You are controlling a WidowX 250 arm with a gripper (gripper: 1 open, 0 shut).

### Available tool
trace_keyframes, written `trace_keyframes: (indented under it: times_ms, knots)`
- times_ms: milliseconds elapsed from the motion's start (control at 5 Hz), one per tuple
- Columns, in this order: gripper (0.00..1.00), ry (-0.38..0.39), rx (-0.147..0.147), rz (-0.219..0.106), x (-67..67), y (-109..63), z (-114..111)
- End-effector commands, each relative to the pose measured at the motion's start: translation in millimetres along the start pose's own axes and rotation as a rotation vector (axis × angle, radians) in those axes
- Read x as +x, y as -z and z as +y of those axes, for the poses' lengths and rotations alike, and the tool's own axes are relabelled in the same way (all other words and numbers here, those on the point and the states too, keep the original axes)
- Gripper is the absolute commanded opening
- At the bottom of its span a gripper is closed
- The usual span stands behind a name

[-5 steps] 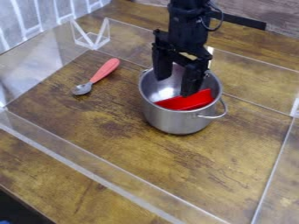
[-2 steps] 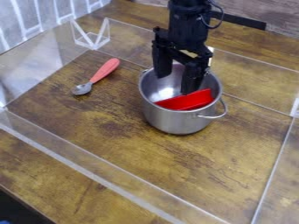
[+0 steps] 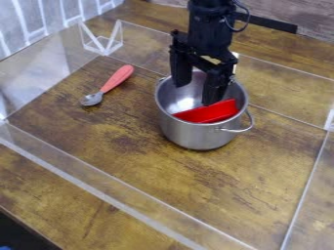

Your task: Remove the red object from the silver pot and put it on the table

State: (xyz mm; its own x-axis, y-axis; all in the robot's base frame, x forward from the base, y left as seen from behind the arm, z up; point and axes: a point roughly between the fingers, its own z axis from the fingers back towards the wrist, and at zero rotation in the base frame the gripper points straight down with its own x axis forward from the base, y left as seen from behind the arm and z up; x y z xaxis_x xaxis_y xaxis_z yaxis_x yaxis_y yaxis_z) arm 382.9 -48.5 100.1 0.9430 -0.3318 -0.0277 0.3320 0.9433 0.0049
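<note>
The silver pot (image 3: 198, 129) stands right of the table's (image 3: 117, 156) middle, with a loop handle showing on its right side. Inside it lies the red object (image 3: 206, 112), a flat bright red piece leaning toward the pot's right wall. My black gripper (image 3: 196, 92) hangs straight down over the pot with its fingers open and their tips lowered past the rim. One finger (image 3: 177, 80) stands at the pot's left side, the other (image 3: 213, 91) just above the red piece. Nothing is held.
A metal spoon with a pinkish-red handle (image 3: 108, 85) lies to the pot's left. A clear acrylic stand (image 3: 101, 38) sits at the back left. Clear acrylic walls (image 3: 156, 200) edge the wood planks at front and sides.
</note>
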Motion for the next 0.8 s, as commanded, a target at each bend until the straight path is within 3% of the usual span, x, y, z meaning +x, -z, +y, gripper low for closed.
trace_keyframes:
  times_ms: [0,400,600]
  knots:
    - [1.00,-0.007,0.000,-0.041,4.1,-3.7,6.7]
    - [1.00,0.000,-0.024,-0.025,6.5,23.7,4.3]
    - [0.00,-0.003,-0.026,-0.026,6.7,26.7,5.0]
